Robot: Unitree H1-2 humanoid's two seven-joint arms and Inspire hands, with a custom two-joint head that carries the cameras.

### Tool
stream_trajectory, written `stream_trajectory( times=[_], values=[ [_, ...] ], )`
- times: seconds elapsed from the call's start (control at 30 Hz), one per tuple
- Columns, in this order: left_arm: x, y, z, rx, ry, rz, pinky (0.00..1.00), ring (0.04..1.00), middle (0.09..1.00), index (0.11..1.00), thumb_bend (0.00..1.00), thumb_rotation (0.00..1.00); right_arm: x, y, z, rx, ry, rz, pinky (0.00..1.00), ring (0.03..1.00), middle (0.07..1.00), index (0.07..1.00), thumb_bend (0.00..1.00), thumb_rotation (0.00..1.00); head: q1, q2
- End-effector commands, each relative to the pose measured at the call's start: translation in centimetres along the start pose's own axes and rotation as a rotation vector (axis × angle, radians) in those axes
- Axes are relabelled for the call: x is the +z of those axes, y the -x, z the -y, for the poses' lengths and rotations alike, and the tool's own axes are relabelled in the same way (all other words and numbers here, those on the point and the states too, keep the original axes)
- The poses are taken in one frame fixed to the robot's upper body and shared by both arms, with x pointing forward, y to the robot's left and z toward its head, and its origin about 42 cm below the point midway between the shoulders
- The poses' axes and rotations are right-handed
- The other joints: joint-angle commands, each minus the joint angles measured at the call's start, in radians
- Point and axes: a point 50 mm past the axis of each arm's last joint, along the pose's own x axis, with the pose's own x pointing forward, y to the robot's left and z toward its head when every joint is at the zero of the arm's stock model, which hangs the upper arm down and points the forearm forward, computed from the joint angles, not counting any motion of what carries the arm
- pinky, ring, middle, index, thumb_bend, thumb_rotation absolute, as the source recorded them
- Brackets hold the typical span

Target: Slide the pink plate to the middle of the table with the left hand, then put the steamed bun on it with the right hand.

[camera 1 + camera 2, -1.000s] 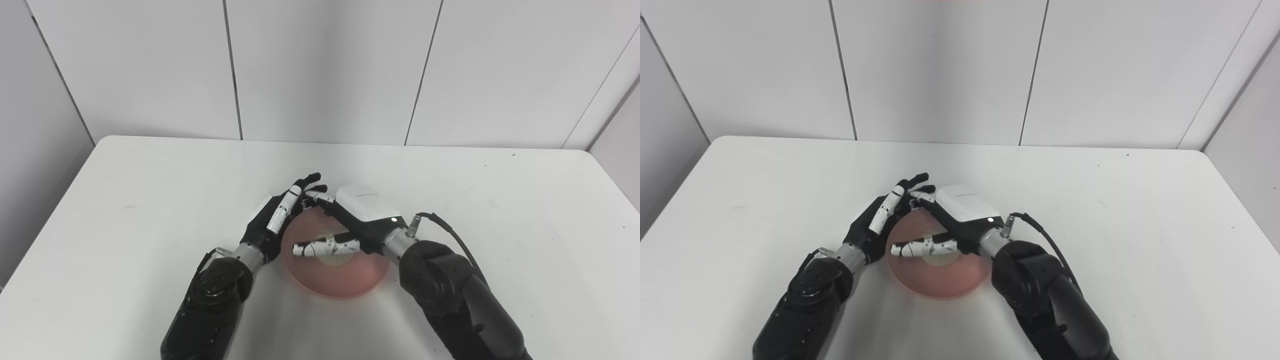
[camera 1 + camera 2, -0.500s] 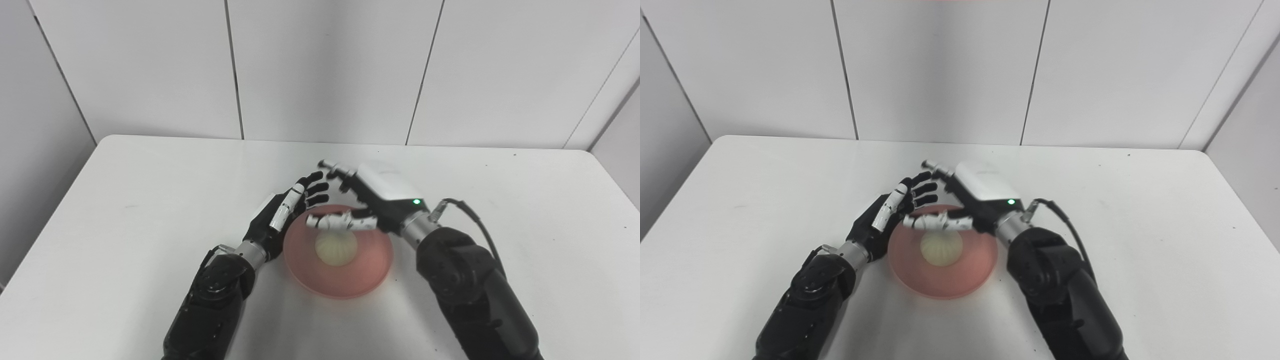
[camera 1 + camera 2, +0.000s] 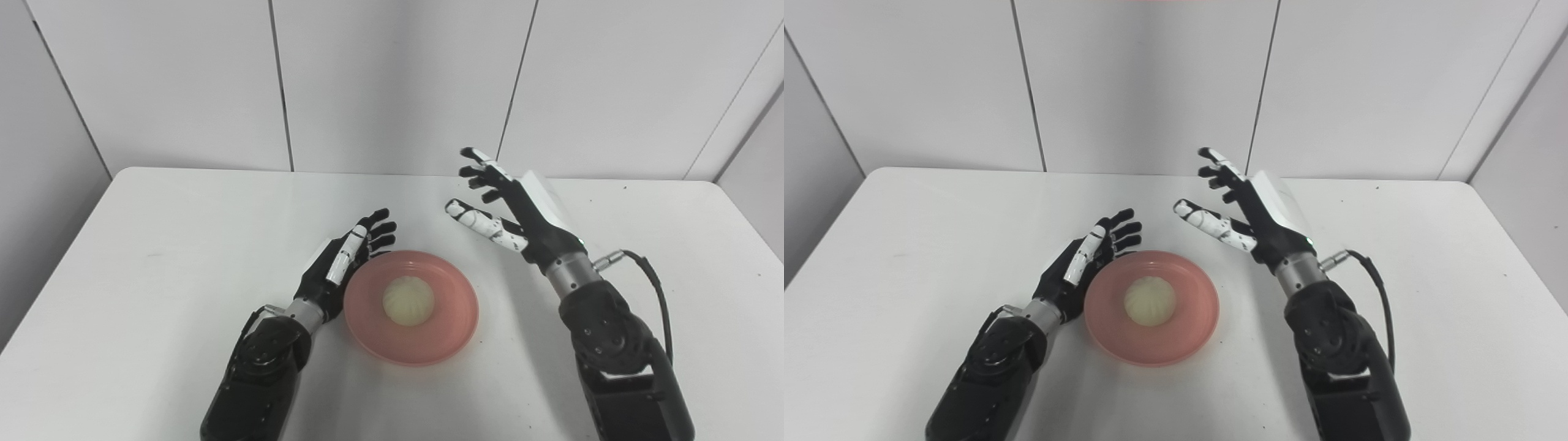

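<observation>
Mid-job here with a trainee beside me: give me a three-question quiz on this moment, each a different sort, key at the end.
1. True or false: the steamed bun lies in the pink plate.
2. Which hand is raised off the table, empty, with its fingers spread? A: left hand; B: right hand; C: neither.
3. Fill in: the left hand lies low, beside the plate's ____ rim, as seen in the picture.

Key: 1 true; 2 B; 3 left.
</observation>
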Motion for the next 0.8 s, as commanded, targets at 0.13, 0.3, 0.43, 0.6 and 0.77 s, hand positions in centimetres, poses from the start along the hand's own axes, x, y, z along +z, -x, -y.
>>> stream_trajectory(
  times=[0.13, 0.3, 0.43, 0.6, 0.77],
  values=[
    [-3.0, 2.4, -0.7, 0.113, 0.015, -0.125, 0.95, 0.938, 0.950, 0.940, 0.36, 1.00, -1.0, 0.6, 0.3, -0.023, -0.115, 0.008, 0.75, 0.863, 0.902, 0.979, 0.61, 1.00, -0.004, -0.011],
    [-2.5, 2.9, -0.6, 0.150, 0.014, -0.090, 0.98, 0.961, 0.972, 0.963, 0.34, 1.00, -2.4, 1.6, -0.8, -0.008, -0.256, -0.065, 0.88, 0.954, 0.987, 0.998, 0.61, 1.00, -0.007, -0.020],
    [-2.5, 3.4, -0.8, 0.178, 0.002, -0.058, 0.98, 0.966, 0.973, 0.967, 0.35, 1.00, -3.5, 2.5, -1.9, -0.025, -0.380, -0.113, 0.99, 0.999, 1.000, 1.000, 0.61, 1.00, -0.010, -0.030],
    [-2.4, 4.3, -0.9, 0.224, -0.012, -0.001, 0.96, 0.968, 0.976, 0.969, 0.35, 1.00, -4.7, 3.6, -3.7, -0.127, -0.545, -0.124, 1.00, 1.000, 1.000, 1.000, 0.45, 1.00, -0.013, -0.038],
    [-2.7, 4.8, -1.2, 0.267, -0.034, 0.038, 0.97, 0.976, 0.989, 0.987, 0.38, 1.00, -5.7, 4.6, -5.1, -0.183, -0.629, -0.108, 1.00, 1.000, 1.000, 1.000, 0.33, 1.00, -0.015, -0.040]
  ],
)
